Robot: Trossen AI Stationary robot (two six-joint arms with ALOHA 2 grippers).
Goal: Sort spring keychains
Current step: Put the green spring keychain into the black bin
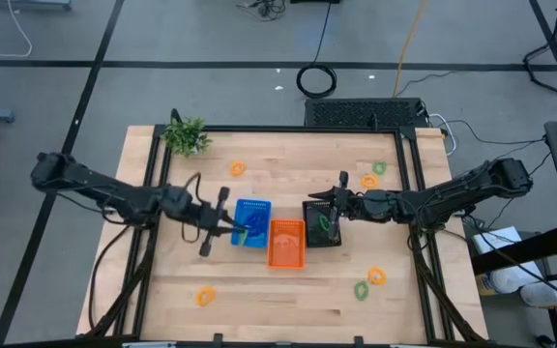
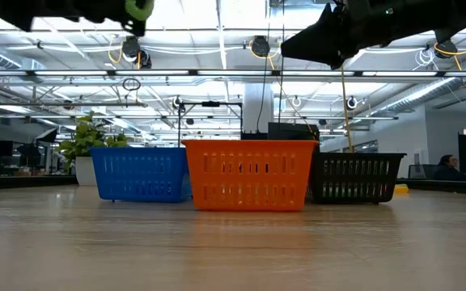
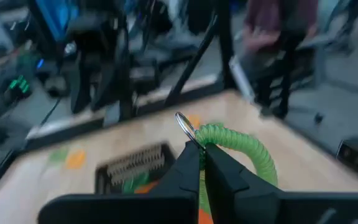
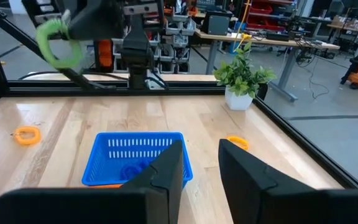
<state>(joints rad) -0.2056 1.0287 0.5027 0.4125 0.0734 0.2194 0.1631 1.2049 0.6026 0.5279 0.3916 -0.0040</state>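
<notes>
Three baskets — blue (image 1: 251,221), orange (image 1: 285,242), black (image 1: 321,223) — crowd mid-table; bare wood surrounds them.

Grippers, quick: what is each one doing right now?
Left gripper: shut on a green spring keychain, raised above the blue basket.
Right gripper: open, empty, over the black basket.

1. The right pincer (image 4: 201,165) shows two dark fingers with a gap between them.
2. A blue basket (image 4: 137,155) sits on the wooden table (image 4: 61,124).
3. Orange keychains (image 4: 27,134) lie either side of it.
4. The left pincer (image 4: 79,25) holds a green keychain (image 4: 58,42) aloft.
5. A potted plant (image 4: 241,78) stands near the table's edge.
</notes>
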